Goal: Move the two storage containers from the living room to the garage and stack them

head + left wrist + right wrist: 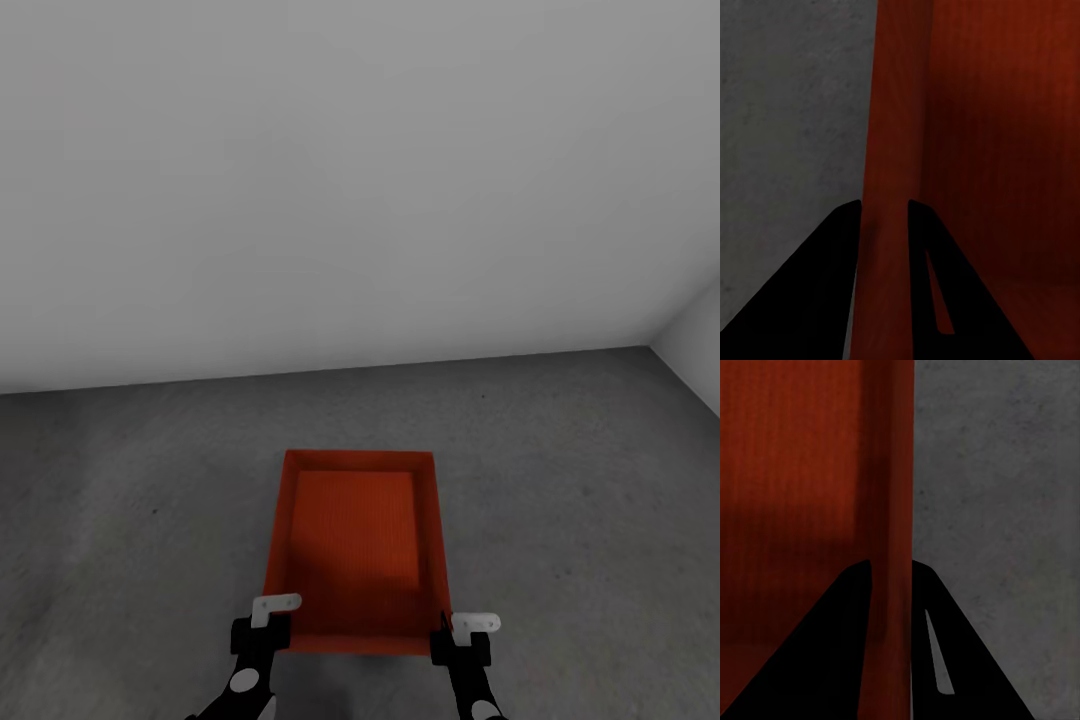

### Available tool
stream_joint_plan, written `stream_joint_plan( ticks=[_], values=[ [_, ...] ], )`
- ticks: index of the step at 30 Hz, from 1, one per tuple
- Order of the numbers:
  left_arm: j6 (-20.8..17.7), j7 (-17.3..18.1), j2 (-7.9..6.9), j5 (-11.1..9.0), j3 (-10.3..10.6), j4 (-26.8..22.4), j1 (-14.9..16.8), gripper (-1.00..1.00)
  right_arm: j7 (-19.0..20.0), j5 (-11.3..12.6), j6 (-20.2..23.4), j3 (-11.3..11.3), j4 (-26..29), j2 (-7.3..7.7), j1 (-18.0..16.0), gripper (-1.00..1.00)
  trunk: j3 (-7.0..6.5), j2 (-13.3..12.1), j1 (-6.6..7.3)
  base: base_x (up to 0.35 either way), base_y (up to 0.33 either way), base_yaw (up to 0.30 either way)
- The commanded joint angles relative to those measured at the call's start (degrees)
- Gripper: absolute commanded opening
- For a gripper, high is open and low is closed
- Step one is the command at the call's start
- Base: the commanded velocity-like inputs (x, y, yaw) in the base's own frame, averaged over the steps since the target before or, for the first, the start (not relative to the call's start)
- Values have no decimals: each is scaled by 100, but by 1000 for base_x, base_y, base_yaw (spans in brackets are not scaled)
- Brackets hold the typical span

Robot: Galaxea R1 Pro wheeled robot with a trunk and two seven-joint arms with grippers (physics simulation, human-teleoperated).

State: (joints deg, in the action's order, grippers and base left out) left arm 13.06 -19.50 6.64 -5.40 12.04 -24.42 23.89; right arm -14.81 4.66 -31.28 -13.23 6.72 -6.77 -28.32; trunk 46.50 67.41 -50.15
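Observation:
One red-orange open-topped storage container [355,540] lies low in front of me over the garage's dark grey concrete floor [580,480]. My left gripper [262,625] is shut on the container's left wall near its near corner, and the left wrist view shows that wall [892,112] between the two fingers of the left gripper [883,206]. On the opposite side, my right gripper [460,632] is shut on the right wall, which appears in the right wrist view [889,457] clamped in the right gripper [891,564]. I cannot tell whether the bin touches the floor. The second container is out of view.
A plain white wall [350,180] runs across the back, meeting the floor a short way beyond the bin. A second white wall [700,350] comes in at the far right, forming a corner. Bare concrete lies on both sides of the bin.

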Motion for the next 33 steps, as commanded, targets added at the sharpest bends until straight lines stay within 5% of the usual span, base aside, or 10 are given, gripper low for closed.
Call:
stream_joint_plan(
  ticks=[1, 33],
  values=[
    [55, -80, -5, -188, 9, 69, 2, -100, -4, 116, -107, 120, 242, 0, -7, -100, 3, 2, 0, 75, 0, 0],
    [57, -80, -5, -186, 9, 69, 2, -100, -4, 114, -111, 119, 242, 0, -7, -100, 3, 2, 0, 66, 8, 0]
  ],
)
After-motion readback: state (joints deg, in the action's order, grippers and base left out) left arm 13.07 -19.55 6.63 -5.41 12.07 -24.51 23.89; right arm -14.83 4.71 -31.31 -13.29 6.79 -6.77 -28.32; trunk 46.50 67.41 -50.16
